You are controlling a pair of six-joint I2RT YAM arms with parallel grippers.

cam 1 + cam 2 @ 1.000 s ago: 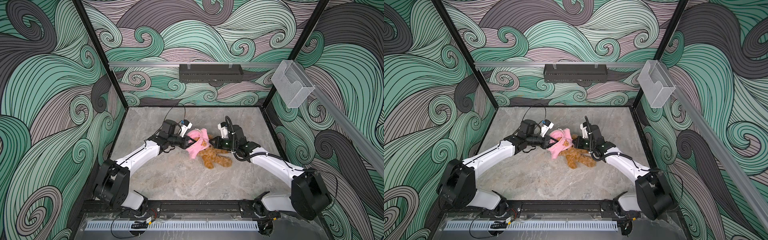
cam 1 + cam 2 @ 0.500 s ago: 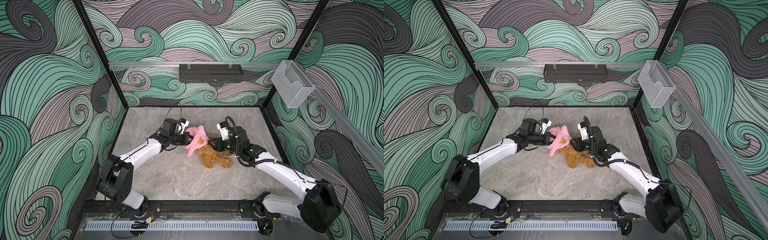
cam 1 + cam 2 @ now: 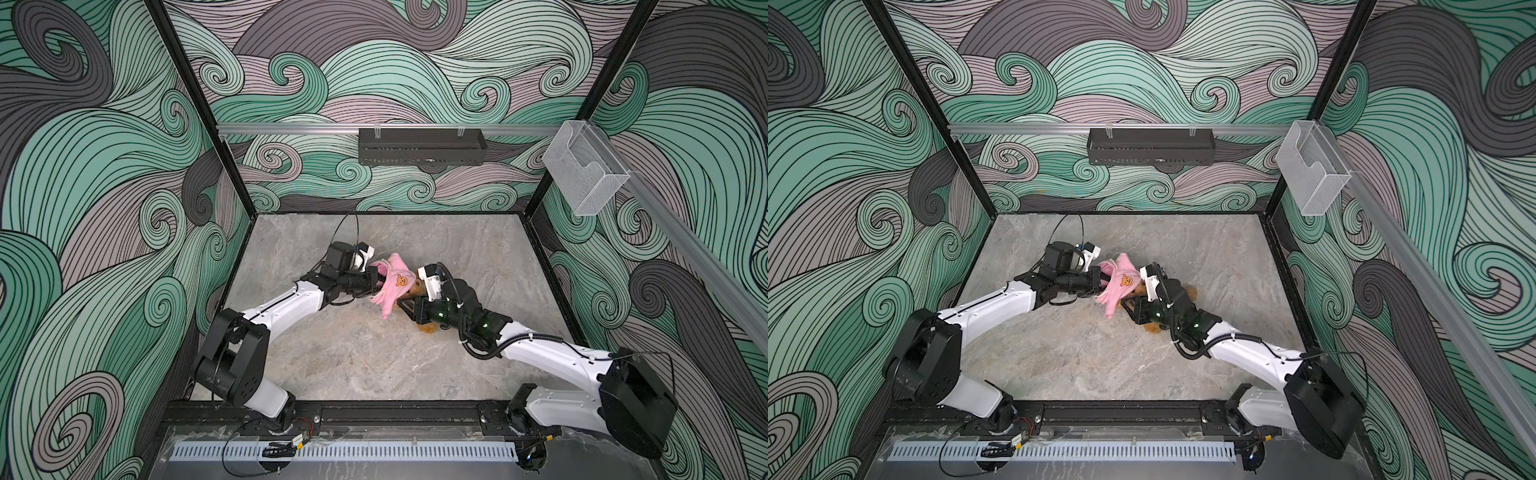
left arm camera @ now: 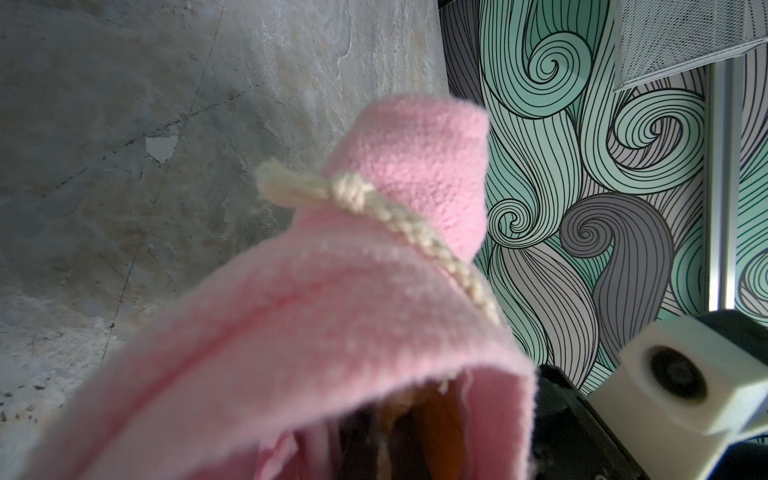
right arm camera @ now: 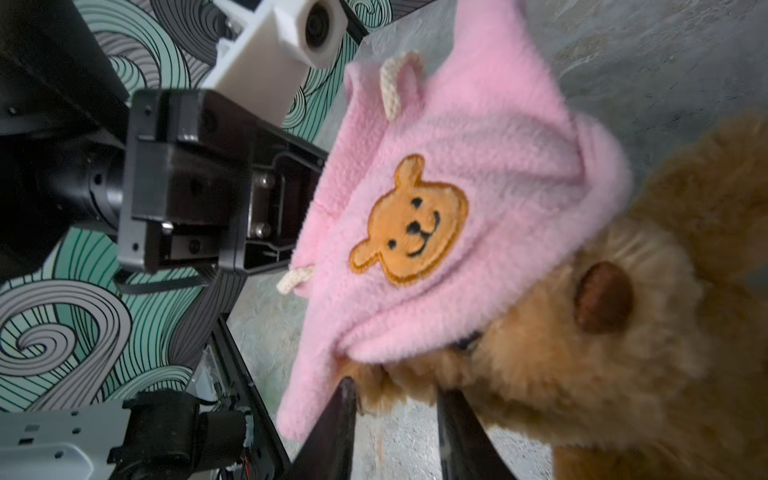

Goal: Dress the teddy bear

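Teddy bear [image 3: 415, 287] lies on the grey stone-patterned table [image 3: 374, 365] near the centre of both top views, its golden-brown fur mostly covered: the pink garment [image 3: 392, 291] is draped over its head end and the right arm's wrist crosses its body, so only patches of fur show, one beside the garment and one lower down [image 3: 1154, 326]. In the right wrist view the bear [image 5: 602, 374] fills the lower right of the frame, with its dark brown nose [image 5: 602, 297] just below the garment's edge. The pink garment [image 5: 457, 174] sits like a hood over the top of the head, its orange bear-face patch [image 5: 411, 220] facing the camera at mid-frame. The left gripper [image 3: 376, 279] comes in from the left in both top views, its jaws pressed together on the pink fleece and holding that side lifted off the table; the fingertips themselves are buried in the cloth. In the left wrist view the garment [image 4: 332, 311] fills the lower middle, with a cream braided cord [image 4: 374, 208] lying across it. The right gripper [image 5: 397, 390] has its two dark fingers [image 5: 340, 415] spread apart at the bottom of the right wrist view, tips against the fur under the garment's hem, with a tuft of fur between them
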